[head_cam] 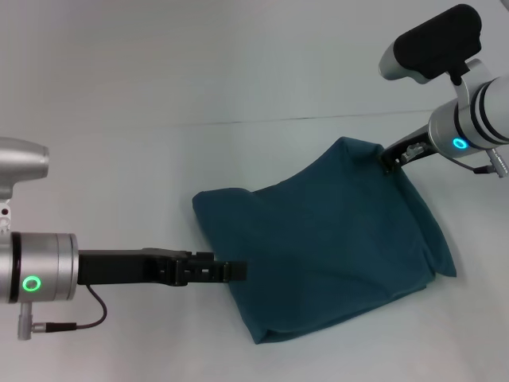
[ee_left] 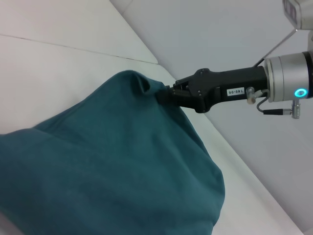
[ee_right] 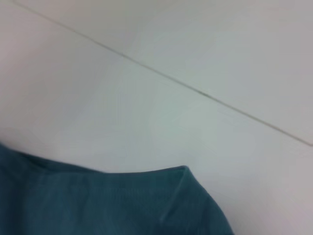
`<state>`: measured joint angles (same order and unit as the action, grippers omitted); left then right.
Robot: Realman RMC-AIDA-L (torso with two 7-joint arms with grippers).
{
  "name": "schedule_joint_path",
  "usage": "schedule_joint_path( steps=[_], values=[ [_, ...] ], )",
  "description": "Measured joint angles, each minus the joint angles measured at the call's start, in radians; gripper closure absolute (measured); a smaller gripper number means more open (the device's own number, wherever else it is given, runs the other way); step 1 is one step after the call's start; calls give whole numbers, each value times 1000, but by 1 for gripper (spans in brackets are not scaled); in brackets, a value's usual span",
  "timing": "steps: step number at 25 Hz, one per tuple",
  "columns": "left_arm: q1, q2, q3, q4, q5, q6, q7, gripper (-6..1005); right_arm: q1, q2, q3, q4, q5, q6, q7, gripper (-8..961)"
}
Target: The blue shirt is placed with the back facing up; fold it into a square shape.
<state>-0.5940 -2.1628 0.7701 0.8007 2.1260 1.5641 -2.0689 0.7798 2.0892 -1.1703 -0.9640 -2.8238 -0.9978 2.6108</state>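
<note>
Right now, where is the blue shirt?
In the head view the blue shirt lies folded on the white table, right of centre, between the left gripper at its near-left edge and the right gripper pinching its far corner.

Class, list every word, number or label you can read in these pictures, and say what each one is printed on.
"140-06" or similar, too small to read surely: a white label on the black right gripper, seen in the left wrist view.
No lettering shows on the dark teal-blue cotton shirt.
None on the black left gripper.
</note>
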Motion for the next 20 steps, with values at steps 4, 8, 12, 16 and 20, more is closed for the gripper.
schedule_joint_path(
  steps=[4,8,12,16,20],
  values=[
    [1,0,0,0,0,1,1,50,0,0,-4,12,-2,17,-1,935],
    [2,0,0,4,1,2,2,50,5,-1,-5,38,-12,37,-11,934],
    [2,0,0,5,2,1,3,50,3,2,-6,40,-37,68,-13,934],
    [1,0,0,5,4,0,5,50,1,3,-7,40,-39,93,-13,935],
    [1,0,0,5,12,0,5,50,3,3,-20,51,-40,116,-14,920]
  ],
)
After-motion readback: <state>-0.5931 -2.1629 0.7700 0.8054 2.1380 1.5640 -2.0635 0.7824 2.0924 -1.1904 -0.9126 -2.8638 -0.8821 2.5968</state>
